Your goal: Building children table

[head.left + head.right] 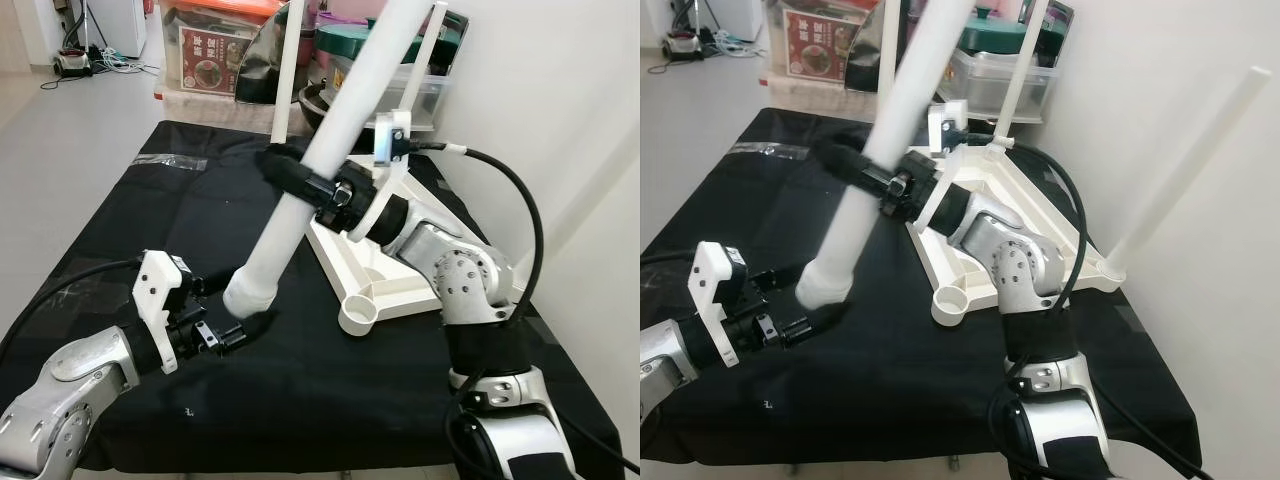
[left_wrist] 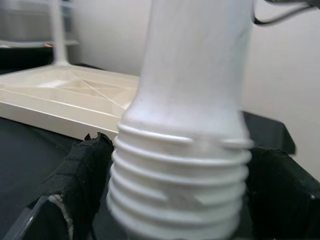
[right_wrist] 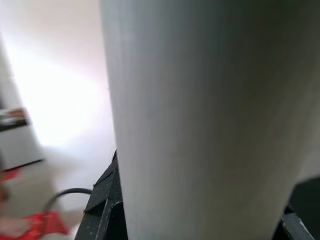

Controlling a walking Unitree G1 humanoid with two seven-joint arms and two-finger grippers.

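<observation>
Behind the worktop (image 1: 120, 240), which was draped in black cloth, stood a clear storage bin (image 1: 205, 55) with an orange lid, holding a red printed box against its front wall; the rest of its contents could not be made out. Beside it a clear lidded tub (image 1: 990, 75) carried a dark green pot lid (image 1: 1005, 35) on top. The children's table top (image 1: 1040, 215), cream plastic and ribbed on its underside, lay upside down on the black cloth toward the wall side. Three white legs already stood up from its corners, one of them (image 1: 1185, 165) leaning out at the near right corner, while the near left corner socket (image 1: 358, 312) stood open. The loose fourth leg (image 1: 330, 140) was a long white tube, held tilted above the cloth, its lower end threaded in raised rings and hanging in the air well to the left of that open socket, short of it. The right claw (image 1: 290, 178) was clamped round the leg at mid-length. The left claw (image 1: 235, 335) was held above the cloth at the threaded end (image 2: 180, 180), its black padded fingers (image 2: 82, 170) set narrowly to either side of the threads, touching or very nearly so.
</observation>
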